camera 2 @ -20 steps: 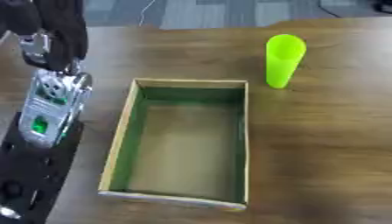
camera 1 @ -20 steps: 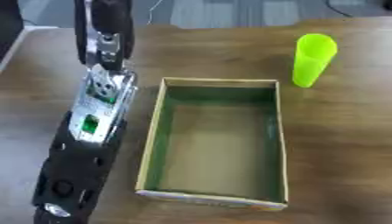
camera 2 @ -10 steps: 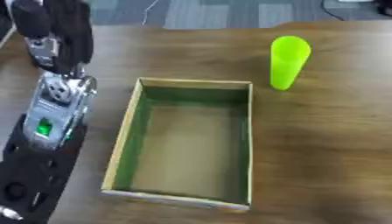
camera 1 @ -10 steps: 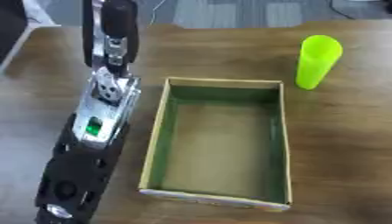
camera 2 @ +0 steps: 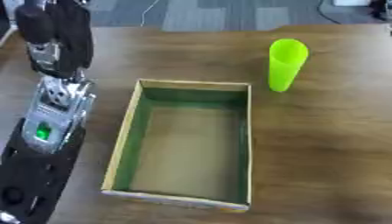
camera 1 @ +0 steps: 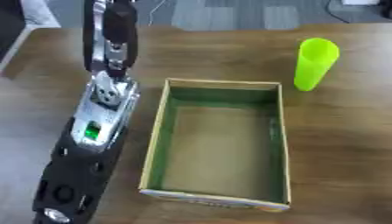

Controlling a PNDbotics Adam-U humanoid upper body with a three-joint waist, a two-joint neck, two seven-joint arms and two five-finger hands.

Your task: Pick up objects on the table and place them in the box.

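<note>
An open cardboard box (camera 1: 156,144) with green inner walls lies in the middle of the wooden table, and nothing lies inside it. A bright green plastic cup (camera 1: 315,63) stands upright beyond the box's far right corner, apart from it. My left arm (camera 1: 90,144) runs up the left side of the box from the lower left corner. Its black and silver left hand (camera 1: 112,38) is over the table past the box's far left corner, and its top is cut off by the picture's edge. No object shows in it. My right hand is out of sight.
Bare wooden table (camera 1: 344,144) stretches to the right of the box and in front of the cup. Grey carpet with a cable (camera 1: 229,13) lies beyond the table's far edge.
The whole picture has shifted a little, so the camera has moved. The left hand, the box and the cup keep their places relative to each other.
</note>
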